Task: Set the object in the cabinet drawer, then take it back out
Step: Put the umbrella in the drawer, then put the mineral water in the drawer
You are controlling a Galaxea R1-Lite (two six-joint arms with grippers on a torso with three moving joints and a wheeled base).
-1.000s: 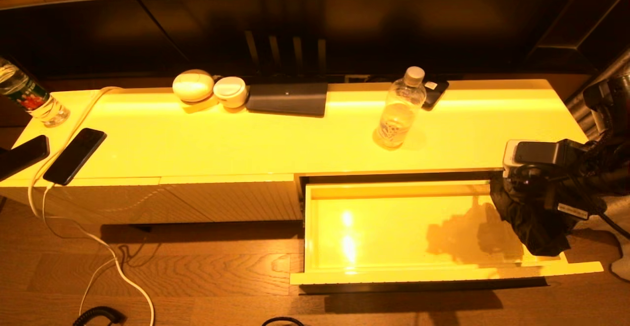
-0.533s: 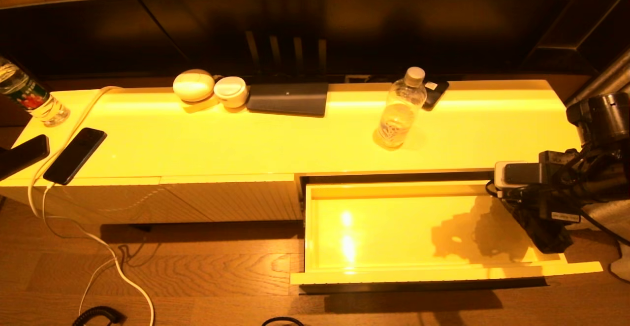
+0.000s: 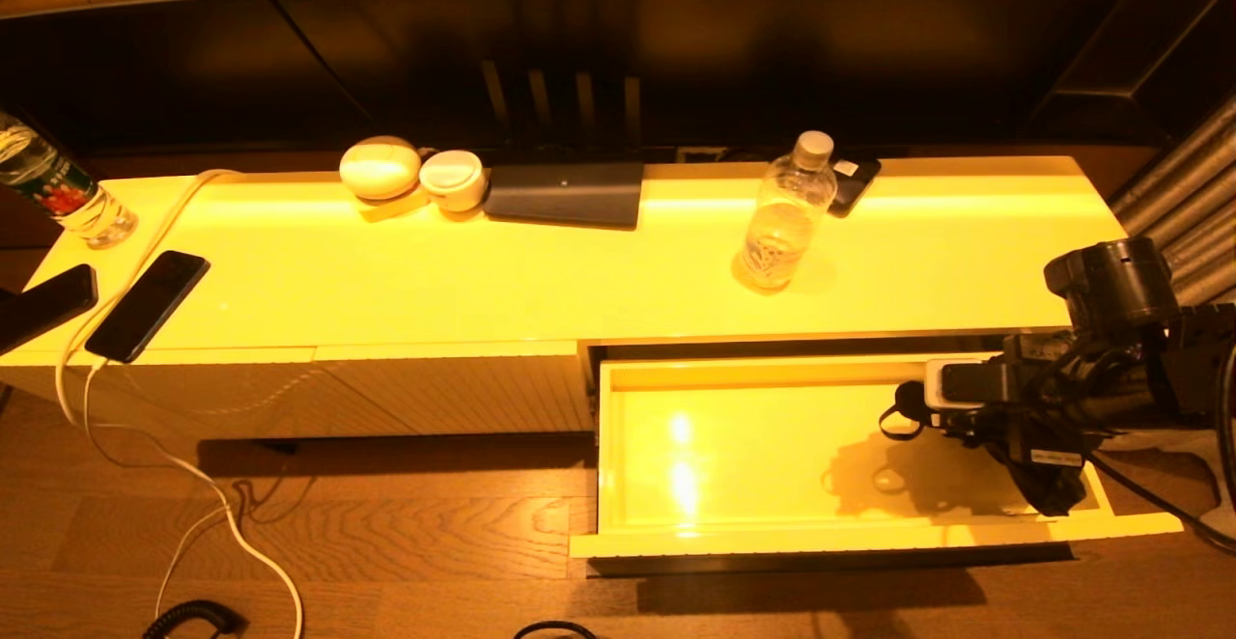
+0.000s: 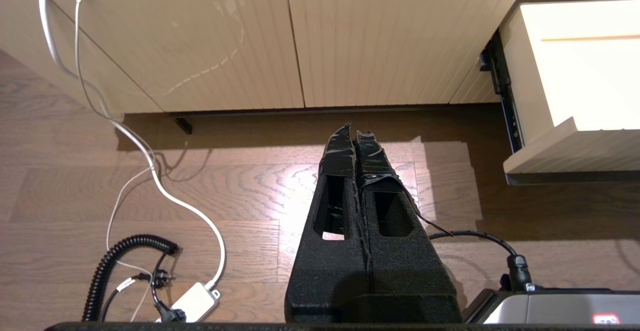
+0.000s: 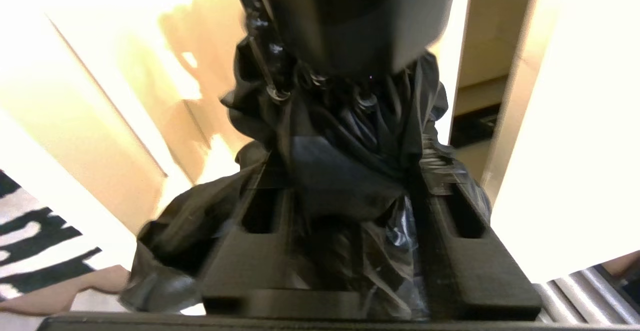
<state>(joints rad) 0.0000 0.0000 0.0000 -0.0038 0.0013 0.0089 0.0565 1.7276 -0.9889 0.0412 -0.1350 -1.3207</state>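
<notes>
We see the right gripper [image 3: 1048, 485] over the right end of the open cabinet drawer [image 3: 772, 533], its fingers [image 5: 465, 251] clamped on a folded black umbrella [image 5: 345, 136]. The umbrella is dark and crumpled, with loose fabric bunched between the fingers. Its long axis runs along the drawer's width, with the strap end towards the drawer's middle. The left gripper [image 4: 356, 136] hangs parked above the wooden floor [image 4: 240, 191], fingers pressed together

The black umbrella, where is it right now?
The black umbrella is in the right claw, low over the right end of the open cabinet drawer, below the water bottle.
</notes>
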